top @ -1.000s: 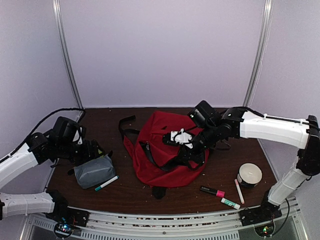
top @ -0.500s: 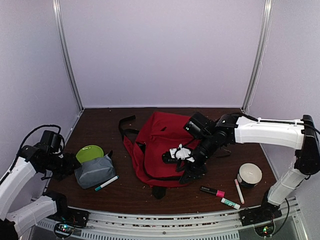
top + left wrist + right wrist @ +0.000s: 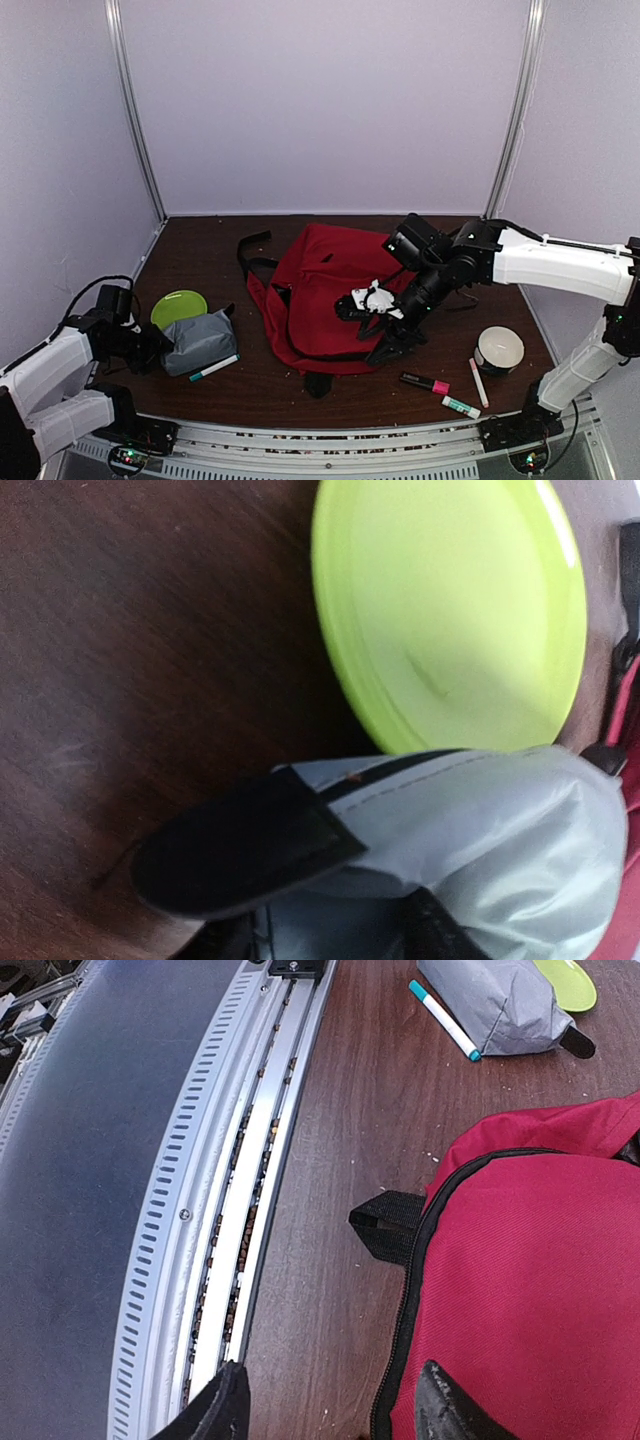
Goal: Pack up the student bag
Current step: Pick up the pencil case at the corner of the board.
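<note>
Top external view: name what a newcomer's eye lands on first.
The big red backpack dominates the middle of the table, with the right gripper hovering open over its near-right edge. At the left, a lime-green plate stands out next to a grey pouch.

Red student bag (image 3: 320, 300) with black zippers; grey pouch (image 3: 198, 342) with a black tab; lime-green plate (image 3: 178, 306); white marker (image 3: 213, 367) capped teal; dark brown table (image 3: 200, 240).
</note>
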Robot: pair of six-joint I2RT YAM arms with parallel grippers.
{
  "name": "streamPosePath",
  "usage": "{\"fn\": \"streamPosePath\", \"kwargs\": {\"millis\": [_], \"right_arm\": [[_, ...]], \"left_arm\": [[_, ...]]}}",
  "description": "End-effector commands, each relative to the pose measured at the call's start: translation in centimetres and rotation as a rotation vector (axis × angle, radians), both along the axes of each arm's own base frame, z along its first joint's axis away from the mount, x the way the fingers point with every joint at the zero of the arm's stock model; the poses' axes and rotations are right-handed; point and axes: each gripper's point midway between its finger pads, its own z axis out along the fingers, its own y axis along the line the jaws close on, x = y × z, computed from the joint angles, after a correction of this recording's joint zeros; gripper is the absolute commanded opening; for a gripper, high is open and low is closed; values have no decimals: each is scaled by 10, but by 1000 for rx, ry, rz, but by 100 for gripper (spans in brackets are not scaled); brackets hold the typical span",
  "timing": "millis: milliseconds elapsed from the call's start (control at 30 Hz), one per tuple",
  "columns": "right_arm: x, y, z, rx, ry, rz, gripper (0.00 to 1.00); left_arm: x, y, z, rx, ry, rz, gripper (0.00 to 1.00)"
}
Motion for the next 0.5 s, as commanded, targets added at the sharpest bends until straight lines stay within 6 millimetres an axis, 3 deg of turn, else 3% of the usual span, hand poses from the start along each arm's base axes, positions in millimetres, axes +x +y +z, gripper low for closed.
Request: {"fn": "streamPosePath", "kwargs": {"millis": [0,67,300,467], "right_arm": [[-4,1,1,4,11,15,57],[-3,4,1,2,14,17,56],[1,14,9,4,37,30,54],[10,18,29,26,10,18,56]], "left_arm": [[23,0,22,-7,-148,5,43],[27,0,31,2,-181,-11,30],[39,-16,68,-23,-285,-139,1],[43,-30,115,-36,-435,-252,0]]}}
